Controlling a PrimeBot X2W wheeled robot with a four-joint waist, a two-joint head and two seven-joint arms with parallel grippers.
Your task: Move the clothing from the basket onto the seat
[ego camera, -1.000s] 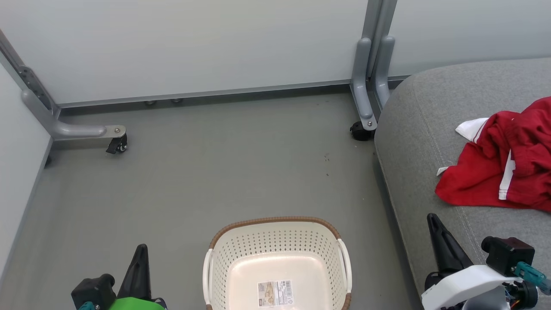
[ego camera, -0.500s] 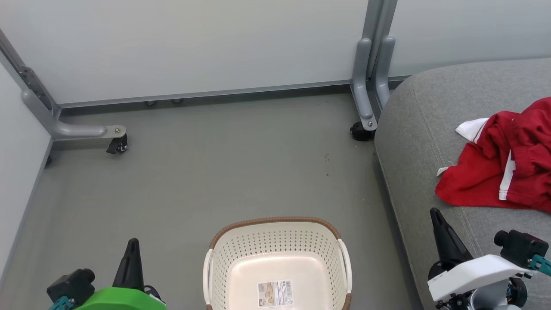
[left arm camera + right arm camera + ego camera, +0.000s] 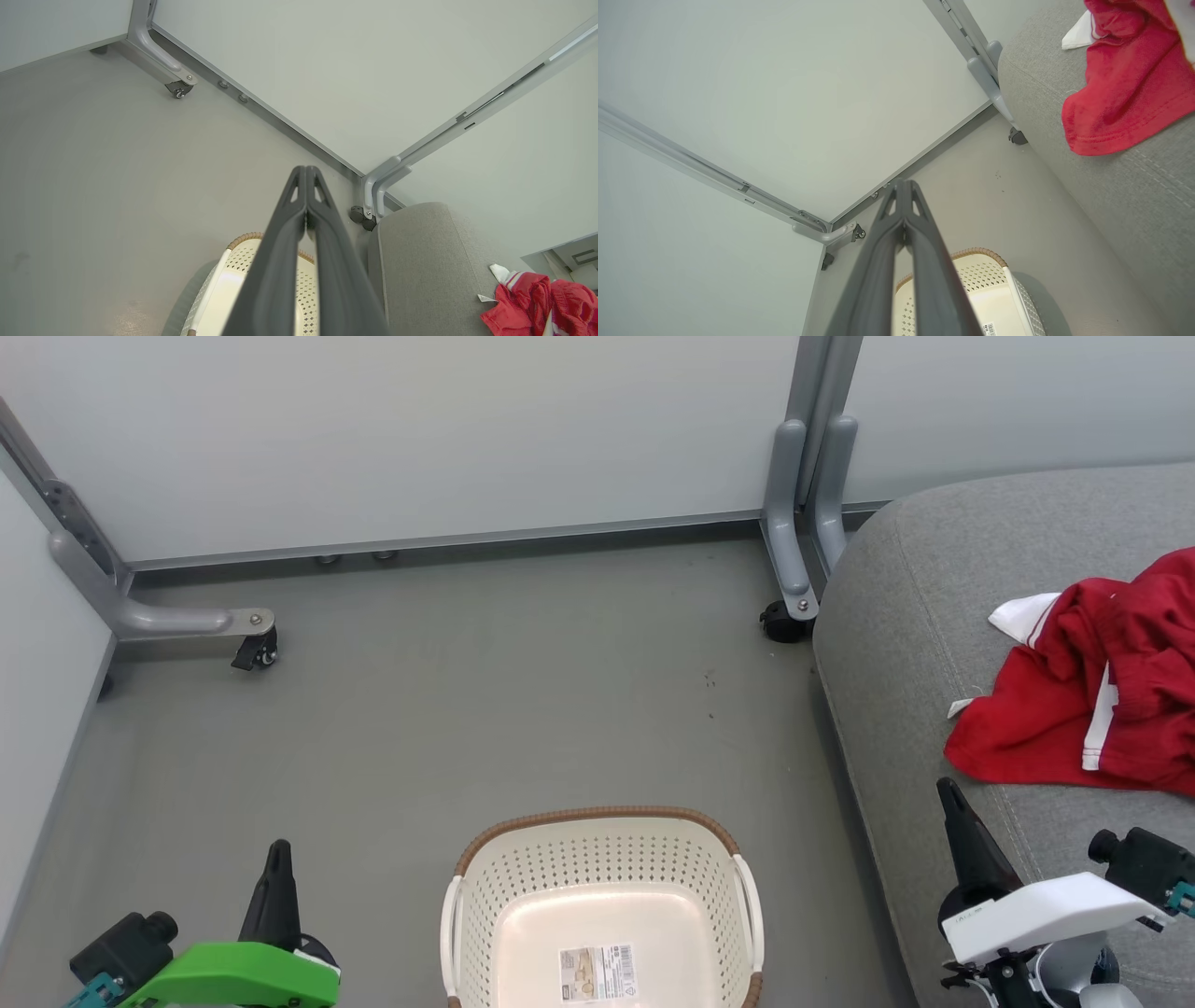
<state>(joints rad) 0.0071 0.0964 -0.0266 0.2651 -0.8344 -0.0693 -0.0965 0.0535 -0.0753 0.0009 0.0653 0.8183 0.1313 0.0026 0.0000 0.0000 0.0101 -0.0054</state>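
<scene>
Sprawling red white-striped clothing (image 3: 1074, 733)

Closed claw (image 3: 903, 183); clothing (image 3: 1125, 93) on seat (image 3: 1134, 200); basket (image 3: 978, 275) nearby

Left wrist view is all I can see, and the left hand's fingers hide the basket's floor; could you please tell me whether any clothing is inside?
Observer: None. The head view shows the basket containing just a paper label stuck on its floor.
Operator: Thank you. What is the right hand doing?
Observer: The right hand is shut on nothing, fingers pointing up, seen against the near part of the seat.
Operator: Is the red clothing wholly on the seat?
Observer: What shows of the clothing lies on the seat, a white stripe facing up; it runs off the head view's right edge.
</scene>
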